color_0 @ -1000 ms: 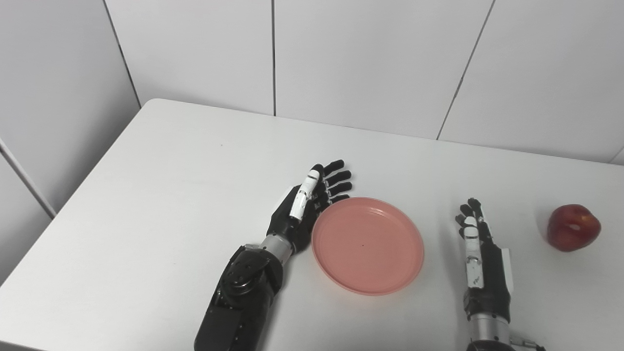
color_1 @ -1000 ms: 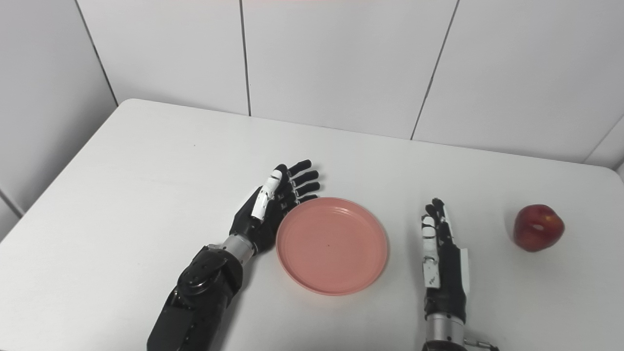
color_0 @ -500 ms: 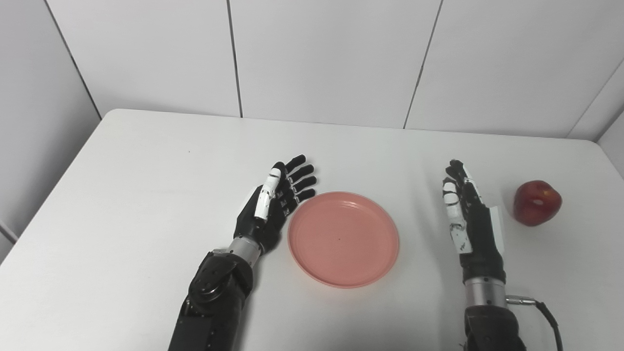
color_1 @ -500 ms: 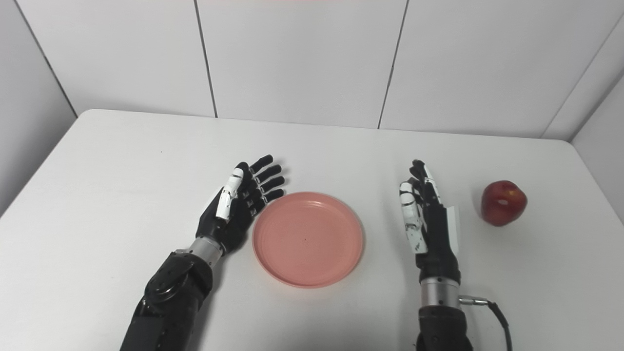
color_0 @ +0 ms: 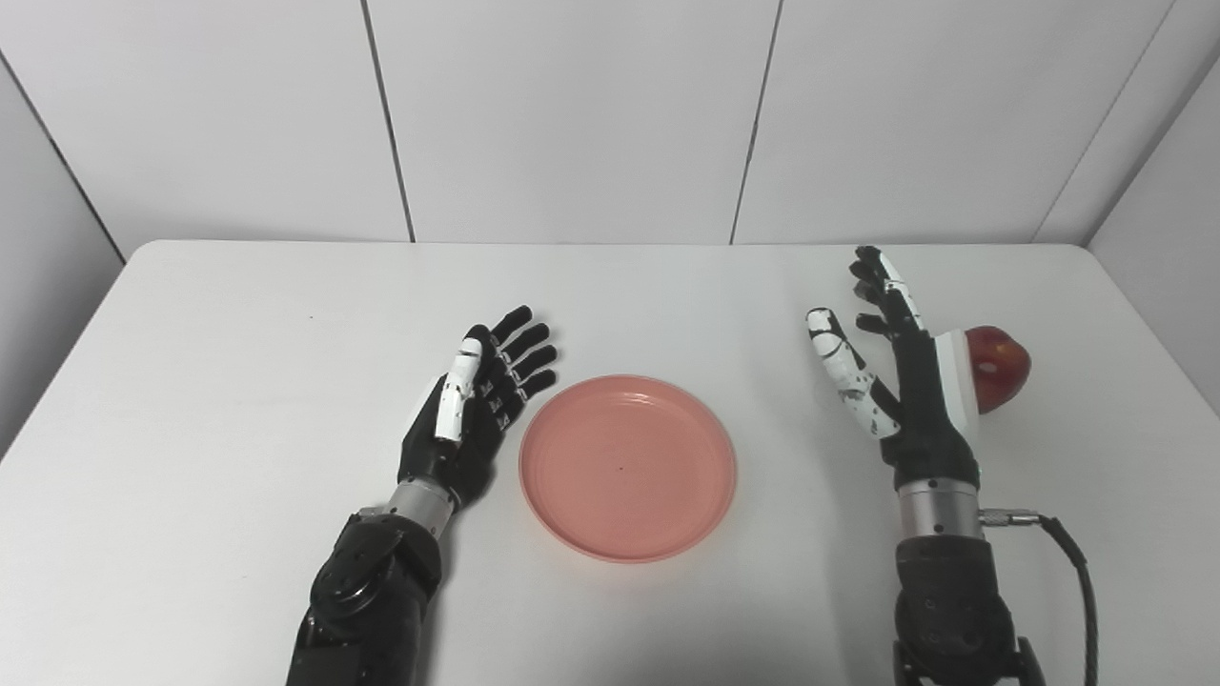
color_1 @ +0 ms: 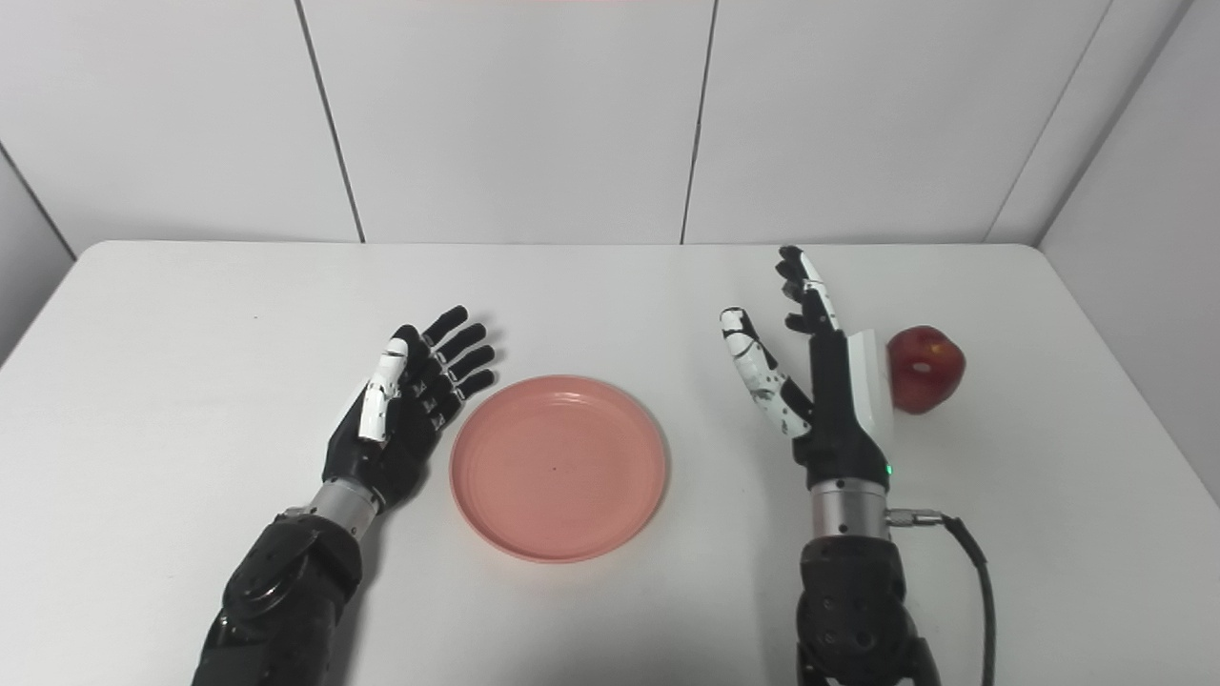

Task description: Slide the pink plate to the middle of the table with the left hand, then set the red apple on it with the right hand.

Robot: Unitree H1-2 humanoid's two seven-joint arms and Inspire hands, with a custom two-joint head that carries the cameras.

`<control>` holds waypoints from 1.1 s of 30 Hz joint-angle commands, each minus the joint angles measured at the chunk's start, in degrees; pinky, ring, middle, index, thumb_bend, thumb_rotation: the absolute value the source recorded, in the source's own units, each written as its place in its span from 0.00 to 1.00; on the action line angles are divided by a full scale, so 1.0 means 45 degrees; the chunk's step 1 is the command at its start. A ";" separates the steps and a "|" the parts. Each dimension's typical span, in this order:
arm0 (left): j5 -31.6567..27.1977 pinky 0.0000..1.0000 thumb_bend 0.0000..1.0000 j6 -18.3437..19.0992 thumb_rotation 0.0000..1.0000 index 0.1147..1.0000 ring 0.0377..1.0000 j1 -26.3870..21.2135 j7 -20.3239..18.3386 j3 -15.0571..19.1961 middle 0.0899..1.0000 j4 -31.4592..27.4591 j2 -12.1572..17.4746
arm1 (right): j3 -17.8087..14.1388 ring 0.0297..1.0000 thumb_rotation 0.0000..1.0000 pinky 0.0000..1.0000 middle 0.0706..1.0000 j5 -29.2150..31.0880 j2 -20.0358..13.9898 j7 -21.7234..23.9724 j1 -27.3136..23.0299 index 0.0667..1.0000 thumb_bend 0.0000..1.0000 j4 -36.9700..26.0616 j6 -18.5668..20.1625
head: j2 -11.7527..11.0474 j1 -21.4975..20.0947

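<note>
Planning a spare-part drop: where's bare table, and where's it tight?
Free: the table left of the left hand, the far strip along the wall, and the near edge between the arms. The pink plate itself is empty. Tight: the left hand sits close by the plate's rim, and the right hand stands close beside the red apple.

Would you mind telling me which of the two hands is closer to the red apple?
The right hand, raised and open just left of the red apple; the left hand lies open on the left side of the pink plate.

red apple (color_0: 1001,367) partly hidden behind right hand (color_0: 905,376), forearms cut off below
</note>
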 commanded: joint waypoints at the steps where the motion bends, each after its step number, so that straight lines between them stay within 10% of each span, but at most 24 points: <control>1: 0.0070 0.85 0.35 0.0634 1.00 0.83 0.85 0.0371 0.0333 0.0158 0.85 0.0643 0.0154 | -0.0143 0.84 0.82 0.78 0.86 -0.0401 -0.0174 -0.0206 -0.0502 0.88 0.59 -0.0614 0.0178 | -0.0069 -0.0130; 17: -0.0180 0.86 0.34 0.0295 1.00 0.84 0.86 0.0206 -0.0113 0.0381 0.86 0.1242 0.0459 | -0.1117 0.87 0.40 0.80 0.88 -0.2023 -0.0496 -0.0407 -0.1160 0.93 0.83 -0.1241 0.0850 | -0.0490 -0.1191; 33: -0.0454 0.87 0.34 0.0069 1.00 0.84 0.85 0.0052 -0.0434 0.0550 0.86 0.1770 0.0841 | -0.1922 0.85 0.47 0.76 0.89 -0.3205 -0.1505 -0.1089 -0.1039 0.95 0.98 -0.0506 0.0905 | -0.0720 -0.2041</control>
